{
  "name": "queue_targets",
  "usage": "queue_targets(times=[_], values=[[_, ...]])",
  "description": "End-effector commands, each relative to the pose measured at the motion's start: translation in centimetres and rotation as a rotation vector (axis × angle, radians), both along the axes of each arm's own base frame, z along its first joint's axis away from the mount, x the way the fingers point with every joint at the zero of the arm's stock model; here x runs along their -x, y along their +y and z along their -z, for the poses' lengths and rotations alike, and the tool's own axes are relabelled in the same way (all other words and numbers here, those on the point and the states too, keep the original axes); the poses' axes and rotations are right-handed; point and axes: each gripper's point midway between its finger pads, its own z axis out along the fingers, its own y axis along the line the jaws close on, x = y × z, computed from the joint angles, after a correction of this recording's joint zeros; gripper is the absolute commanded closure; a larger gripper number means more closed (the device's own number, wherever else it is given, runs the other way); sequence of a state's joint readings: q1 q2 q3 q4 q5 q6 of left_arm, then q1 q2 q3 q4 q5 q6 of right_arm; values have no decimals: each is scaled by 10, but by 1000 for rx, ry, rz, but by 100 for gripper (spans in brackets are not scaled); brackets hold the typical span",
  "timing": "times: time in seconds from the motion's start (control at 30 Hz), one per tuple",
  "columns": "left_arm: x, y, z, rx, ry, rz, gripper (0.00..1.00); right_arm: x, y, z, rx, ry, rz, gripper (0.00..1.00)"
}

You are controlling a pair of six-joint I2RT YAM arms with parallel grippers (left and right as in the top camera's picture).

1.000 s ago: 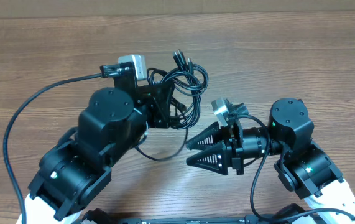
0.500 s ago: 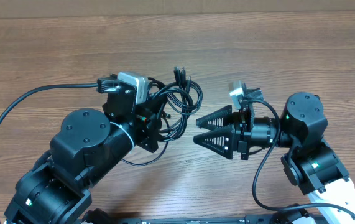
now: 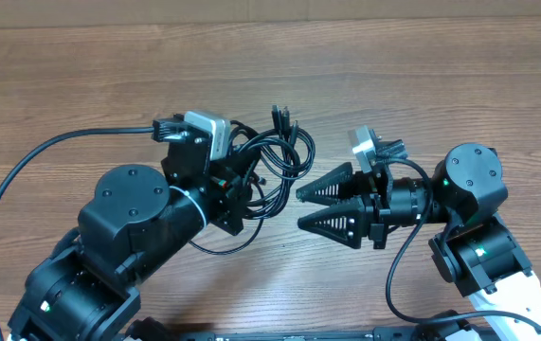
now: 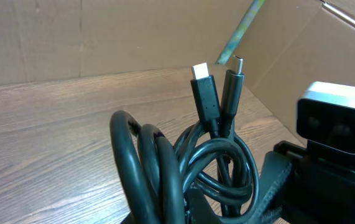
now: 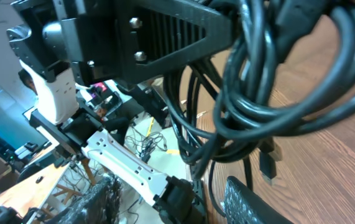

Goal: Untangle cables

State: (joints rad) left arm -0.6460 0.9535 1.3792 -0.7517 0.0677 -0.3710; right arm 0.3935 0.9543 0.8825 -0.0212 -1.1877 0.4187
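Observation:
The cables (image 3: 284, 152) are thin black cords coiled in a tangled bundle, with two plugs (image 3: 281, 116) sticking out at the far side. My left gripper (image 3: 243, 188) is shut on the bundle and holds it off the wooden table (image 3: 441, 76). In the left wrist view the coils (image 4: 189, 165) fill the bottom and hide the jaws, and two plugs (image 4: 205, 93) point upward. My right gripper (image 3: 299, 208) stands open just right of the bundle, fingertips pointing at it. In the right wrist view the loops (image 5: 276, 93) hang above its fingers (image 5: 252, 199), and one plug (image 5: 267, 163) dangles.
A thick black arm wire (image 3: 24, 180) arcs over the table's left side. One loose strand (image 3: 223, 248) sags below the left gripper. A cardboard wall (image 4: 102, 37) stands behind the table. The right arm's wrist camera (image 4: 336, 121) sits close to the bundle's right.
The left arm has drawn the bundle slightly towards the front edge. The right gripper has risen towards the bundle, and its jaws stay apart.

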Motion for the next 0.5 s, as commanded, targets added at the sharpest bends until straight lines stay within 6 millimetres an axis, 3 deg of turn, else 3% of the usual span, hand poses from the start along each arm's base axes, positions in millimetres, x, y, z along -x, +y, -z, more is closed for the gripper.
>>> queue_targets(times=[0.0,0.27,0.47], values=[[-3,-5,0,32,33,0,96,11,1,-9,-17,-35,-40,49],[-5,-25,7,52,78,78,96,11,4,-12,-24,-53,-35,49],[-8,-20,9,36,74,47,96,11,4,-11,-21,-46,-33,49]])
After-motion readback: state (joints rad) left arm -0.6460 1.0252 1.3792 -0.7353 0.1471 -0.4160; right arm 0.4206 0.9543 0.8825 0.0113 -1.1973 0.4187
